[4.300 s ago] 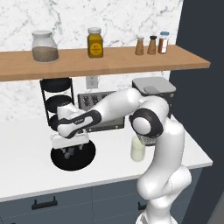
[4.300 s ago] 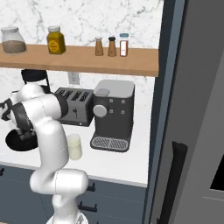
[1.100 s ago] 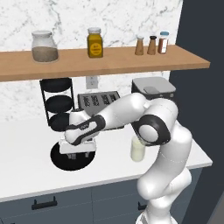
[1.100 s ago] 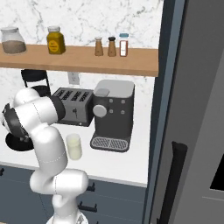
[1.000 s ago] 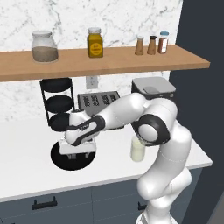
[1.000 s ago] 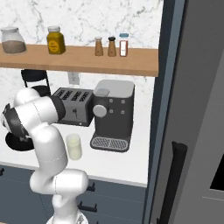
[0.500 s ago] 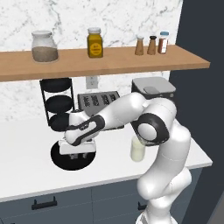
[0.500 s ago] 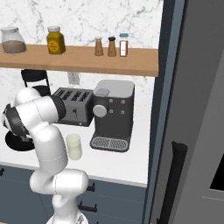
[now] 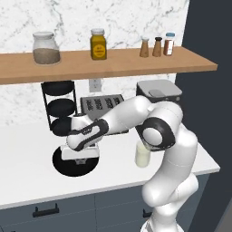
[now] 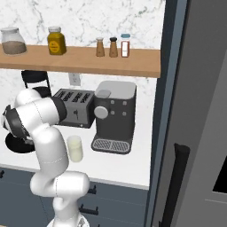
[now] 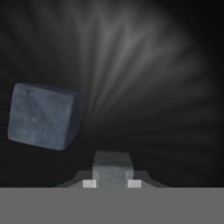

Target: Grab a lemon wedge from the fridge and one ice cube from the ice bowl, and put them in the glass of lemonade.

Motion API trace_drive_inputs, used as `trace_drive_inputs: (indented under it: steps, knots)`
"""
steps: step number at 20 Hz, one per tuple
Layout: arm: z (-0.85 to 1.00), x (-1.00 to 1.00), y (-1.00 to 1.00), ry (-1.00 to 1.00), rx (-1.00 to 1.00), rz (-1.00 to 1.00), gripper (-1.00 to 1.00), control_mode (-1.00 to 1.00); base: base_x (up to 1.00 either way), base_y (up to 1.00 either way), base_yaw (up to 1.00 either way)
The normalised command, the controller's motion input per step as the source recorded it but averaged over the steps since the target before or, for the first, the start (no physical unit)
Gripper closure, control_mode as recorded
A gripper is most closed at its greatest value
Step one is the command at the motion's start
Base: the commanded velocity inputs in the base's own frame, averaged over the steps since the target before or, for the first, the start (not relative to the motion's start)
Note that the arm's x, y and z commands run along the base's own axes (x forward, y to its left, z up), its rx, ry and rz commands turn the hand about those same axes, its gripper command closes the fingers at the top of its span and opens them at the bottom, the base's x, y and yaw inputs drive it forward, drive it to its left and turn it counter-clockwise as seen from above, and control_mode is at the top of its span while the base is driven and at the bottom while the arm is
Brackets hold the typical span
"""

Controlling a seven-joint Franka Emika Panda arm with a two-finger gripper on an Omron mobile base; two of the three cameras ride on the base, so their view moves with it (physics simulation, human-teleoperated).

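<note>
end effector (image 9: 79, 159) hiding ice bowl (image 9: 61, 162) middle, fingertips closed on an ice cube

no readable text on anything.

- Ice bowl (image 9: 68, 166) on worktop (image 9: 27, 181), before three-tier rack (image 9: 59, 108).
- Glass of lemonade (image 9: 142, 155) right of bowl, before toaster (image 9: 102, 105).
- Coffee machine (image 10: 116, 115) right of toaster.
- One ice cube lies loose in bowl, another is held between fingertips.
</note>
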Motion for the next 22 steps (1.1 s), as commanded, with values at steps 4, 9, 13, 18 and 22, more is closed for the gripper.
trace_drive_inputs:
  steps: [4, 9, 13, 18, 22]
  knots:
    - [0.32, -0.37, 0.00, -0.11, 0.00, 0.00, 1.00, -1.00, 0.00, 0.00, 0.00]
    - [0.79, -0.97, -0.23, -0.27, 0.00, 0.03, 1.00, -1.00, 0.00, 0.00, 0.00]
    - [0.77, -0.95, -0.57, -0.26, 0.01, 0.03, 1.00, -1.00, 0.00, 0.00, 0.00]
    - [0.68, -0.44, -0.97, -0.11, 0.03, 0.01, 1.00, -1.00, 0.00, 0.00, 0.00]
    - [0.75, -0.14, -1.00, -0.01, 0.03, 0.00, 1.00, -1.00, 0.00, 0.00, 0.00]
